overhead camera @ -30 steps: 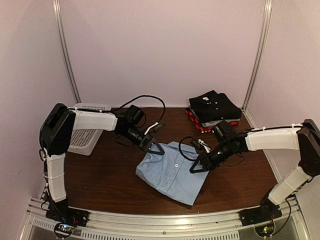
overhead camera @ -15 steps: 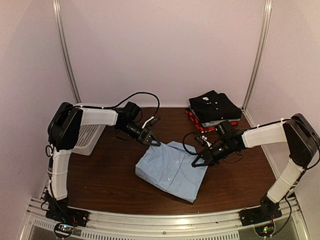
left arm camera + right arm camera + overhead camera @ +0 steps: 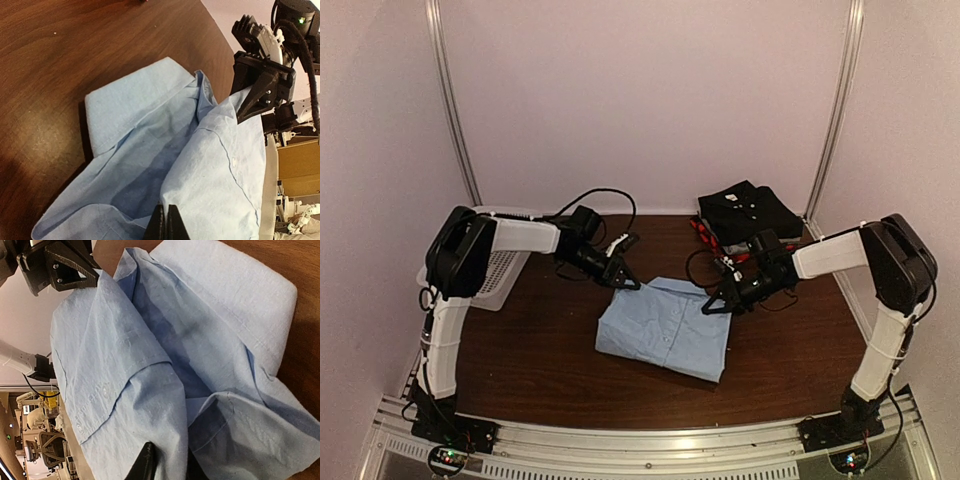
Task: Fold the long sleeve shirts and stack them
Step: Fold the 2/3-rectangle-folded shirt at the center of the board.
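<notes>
The left claw (image 3: 626, 284) is clamped on a far corner of the light blue shirt (image 3: 665, 330), its 2 fingers pressed together with cloth at their tips. The right claw (image 3: 712, 305) pinches the opposite far corner, with fabric caught between its fingers. The shirt lies folded on the table (image 3: 540, 350), between both claws and spreading toward the arm bases. Just beyond the right claw sits the folded stack (image 3: 748, 212), black on top and red plaid beneath. Out past the left claw's wrist stands a white basket (image 3: 490, 275)
</notes>
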